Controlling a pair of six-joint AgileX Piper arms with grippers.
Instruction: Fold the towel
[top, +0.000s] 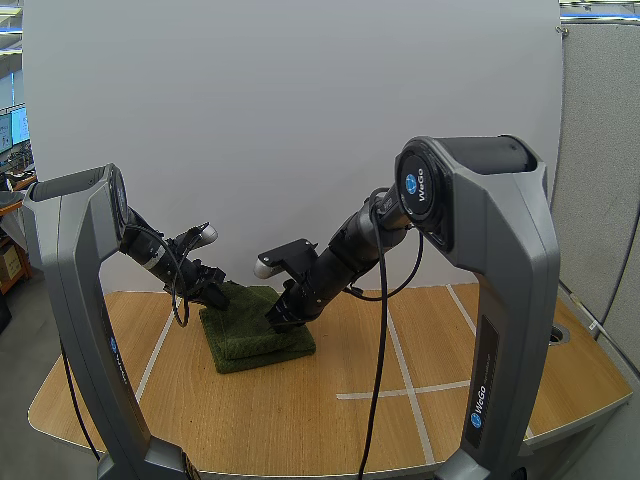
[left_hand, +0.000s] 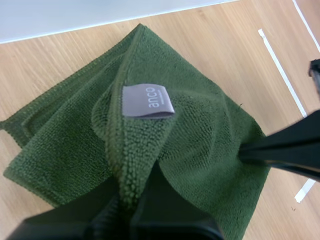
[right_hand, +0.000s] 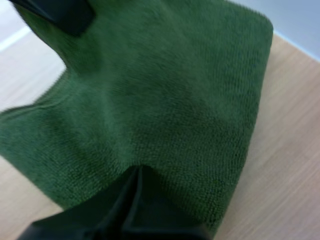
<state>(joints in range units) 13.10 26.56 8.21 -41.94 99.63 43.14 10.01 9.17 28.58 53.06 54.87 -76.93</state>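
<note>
Both pincers are clamped on the towel (top: 255, 338), left gripper (left_hand: 131, 200) by the label (left_hand: 148, 100), right gripper (right_hand: 137, 172) at an edge; uneven pulling could drag the folded layers askew.

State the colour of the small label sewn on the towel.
The label is grey; the left wrist view shows it best.
</note>
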